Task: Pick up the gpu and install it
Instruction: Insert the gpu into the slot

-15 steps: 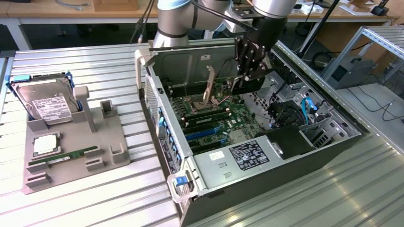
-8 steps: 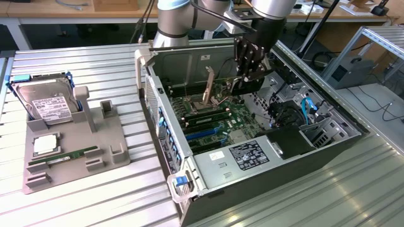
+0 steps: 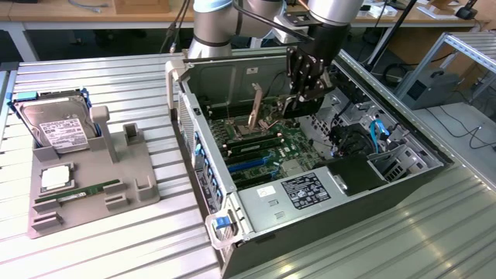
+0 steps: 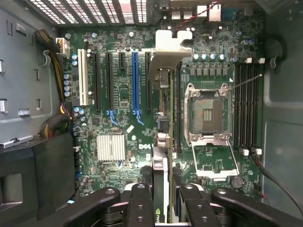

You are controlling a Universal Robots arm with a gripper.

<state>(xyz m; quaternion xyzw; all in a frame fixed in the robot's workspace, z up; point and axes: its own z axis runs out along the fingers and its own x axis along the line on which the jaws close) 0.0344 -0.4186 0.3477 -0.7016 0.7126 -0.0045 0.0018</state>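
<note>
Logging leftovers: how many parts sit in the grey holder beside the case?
3: a hard drive upright at the holder's far end, a square chip flat mid-holder, a memory stick lying nearer the camera. None seems hidden.

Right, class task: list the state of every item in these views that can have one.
Thin gpu card with silvery bracket: held on edge over the green motherboard
Black gripper: shut on the gpu card
Dark metal computer case: side open
Silvery CPU socket: unlatched, empty
Boxy silver hard drive: upright in grey holder
</note>
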